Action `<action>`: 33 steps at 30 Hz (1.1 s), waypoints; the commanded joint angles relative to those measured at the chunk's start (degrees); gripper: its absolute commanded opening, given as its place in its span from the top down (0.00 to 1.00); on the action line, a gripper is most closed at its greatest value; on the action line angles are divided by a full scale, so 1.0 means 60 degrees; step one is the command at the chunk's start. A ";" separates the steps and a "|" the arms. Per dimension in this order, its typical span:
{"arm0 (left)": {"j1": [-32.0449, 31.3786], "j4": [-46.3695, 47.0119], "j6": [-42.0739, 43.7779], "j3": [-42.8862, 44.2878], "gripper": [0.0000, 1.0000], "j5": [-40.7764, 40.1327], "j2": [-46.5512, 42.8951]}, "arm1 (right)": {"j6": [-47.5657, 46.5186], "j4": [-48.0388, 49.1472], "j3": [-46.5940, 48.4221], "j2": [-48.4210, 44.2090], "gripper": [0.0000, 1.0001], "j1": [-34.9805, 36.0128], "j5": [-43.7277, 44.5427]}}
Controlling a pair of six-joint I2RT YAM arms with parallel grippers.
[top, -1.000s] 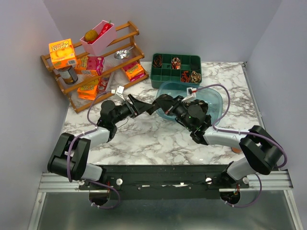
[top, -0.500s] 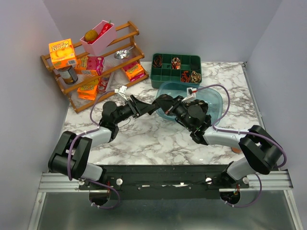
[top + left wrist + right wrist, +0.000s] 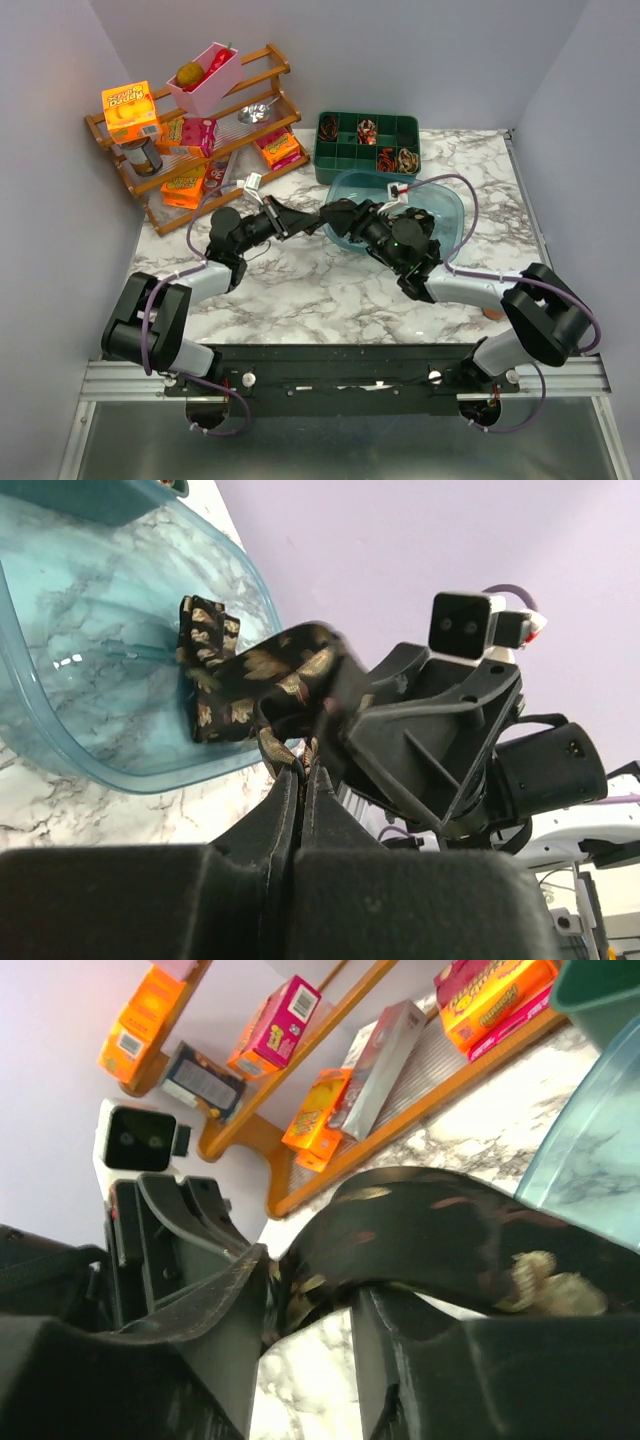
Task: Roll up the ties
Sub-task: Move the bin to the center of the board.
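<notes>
A dark tie (image 3: 250,670) with a tan-gold pattern hangs above the rim of the blue tub (image 3: 447,203), one end trailing into the tub. My left gripper (image 3: 303,770) is shut on the tie's near end, fingers pressed together on the fabric. Facing it tip to tip is my right gripper (image 3: 310,1290), its jaws apart. The tie (image 3: 430,1225) drapes over its right finger and dips into the gap. In the top view both grippers (image 3: 322,216) meet at the tub's left rim. Small rolled ties (image 3: 405,158) sit in the green compartment tray (image 3: 340,165).
A wooden rack (image 3: 238,185) with snack boxes, a can and a pink bin (image 3: 205,82) stands at the back left. The green tray lies just behind the tub. Purple cables (image 3: 470,215) loop over the tub's right side.
My left gripper has risen a little and shut on the tie's end. My right gripper, shut before, has opened its jaws around the fabric.
</notes>
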 commanded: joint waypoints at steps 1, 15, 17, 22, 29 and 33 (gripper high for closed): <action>0.0696 -0.0440 0.0296 0.0467 1.00 0.0576 -0.0594 | -0.0731 -0.0745 -0.0122 -0.0683 0.29 -0.0043 -0.0310; 0.1446 -0.5288 0.2493 0.3059 1.00 0.0914 -0.2031 | -0.3925 -0.4688 -0.0620 -0.2047 0.01 -0.0029 -0.0720; 0.1446 -0.6062 0.2800 0.3645 1.00 0.0856 -0.2002 | -0.4028 -0.4862 -0.0650 -0.1858 0.02 -0.0029 -0.0939; 0.1446 -0.7121 0.3211 0.4743 1.00 0.0913 -0.1943 | -0.4087 -0.5756 -0.0080 -0.0847 0.02 0.0030 -0.0546; 0.1446 -0.7194 0.2875 0.5111 1.00 0.1309 -0.2089 | -0.3970 -0.6665 0.0727 0.0224 0.04 0.0059 0.0962; 0.1446 -0.7399 0.3020 0.5126 1.00 0.1309 -0.2250 | -0.3970 -0.6899 0.0770 0.0355 0.04 0.0045 0.1680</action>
